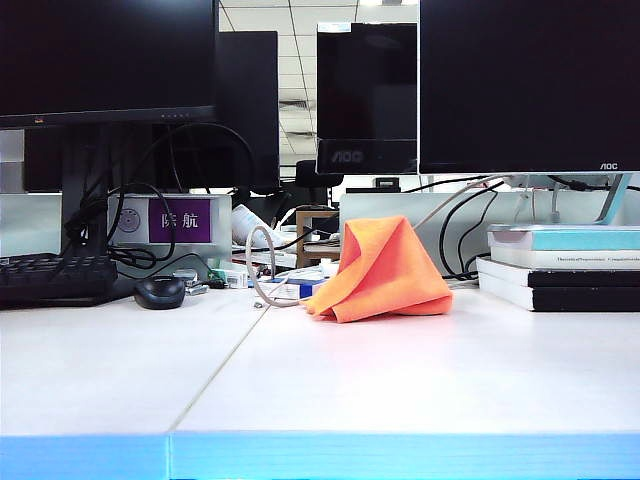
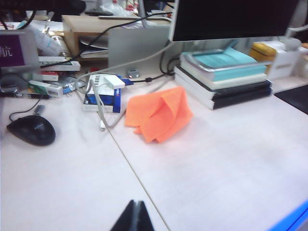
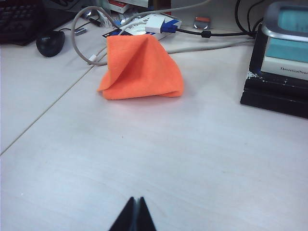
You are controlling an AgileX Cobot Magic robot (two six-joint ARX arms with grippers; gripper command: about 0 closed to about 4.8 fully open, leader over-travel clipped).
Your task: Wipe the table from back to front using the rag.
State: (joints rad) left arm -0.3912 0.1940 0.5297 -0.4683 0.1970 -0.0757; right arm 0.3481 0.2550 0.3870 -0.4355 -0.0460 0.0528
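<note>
With jaws pressed together and empty, left gripper (image 2: pixel 135 216) and right gripper (image 3: pixel 134 214) poised above bare table (image 3: pixel 159 159), neither visible in the exterior view. Well ahead of both, toward the back: rag (image 3: pixel 140 68), bunched into a peaked heap just beside the panel seam (image 2: pixel 139 185). Beyond and beside the rag: grey cable (image 3: pixel 84 45), stacked books (image 3: pixel 279 72), mouse (image 2: pixel 31 130). Likely faults: closed fingers shoving the heap instead of grasping; cable snagged and dragged forward with the cloth; bunched rag wiping only a narrow strip.

Rag (image 1: pixel 380 272) on table (image 1: pixel 400 380), left of books (image 1: pixel 560 268)
</note>
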